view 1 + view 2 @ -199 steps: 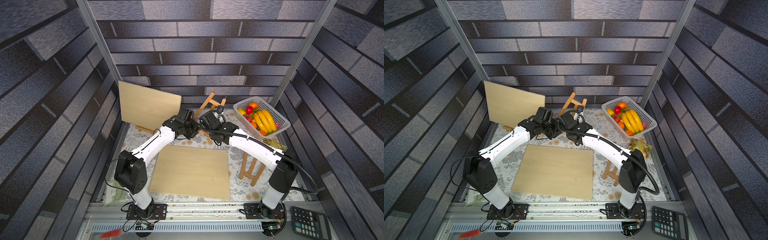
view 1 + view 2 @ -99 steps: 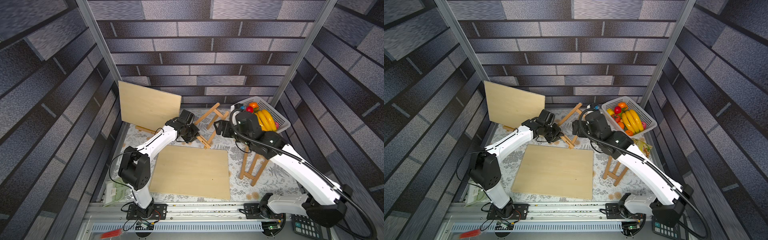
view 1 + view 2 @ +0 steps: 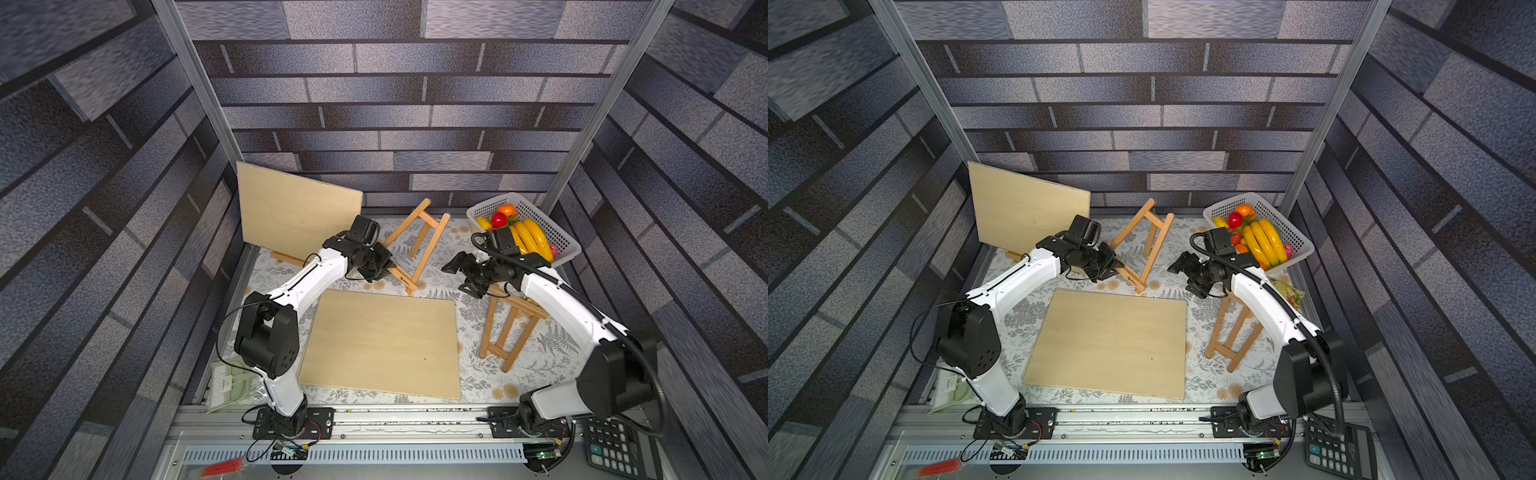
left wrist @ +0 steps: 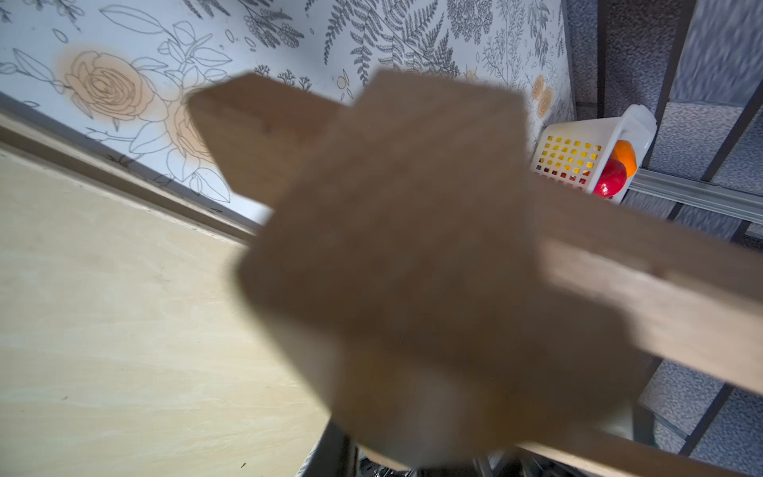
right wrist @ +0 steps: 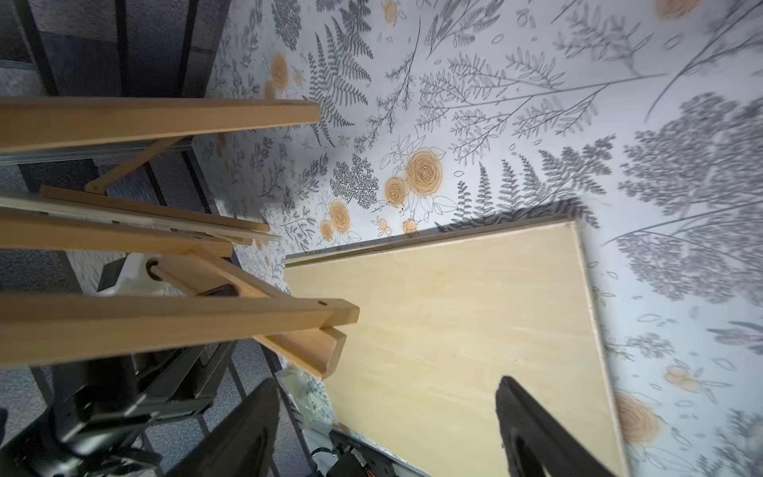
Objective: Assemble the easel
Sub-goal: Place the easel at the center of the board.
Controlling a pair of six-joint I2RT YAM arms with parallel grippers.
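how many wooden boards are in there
2: an upright board propped on edge at the back left, and a flat board lying in the middle, nearer the front. No others show.

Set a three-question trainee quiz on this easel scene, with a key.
1. True or false: the right gripper is shut.
2. The left gripper grips: A) a brush, B) an easel, C) nothing.
3. Fill in: the basket holds ____.

Key: 1 false, its jaws stand open and empty; 2 B; 3 fruit.
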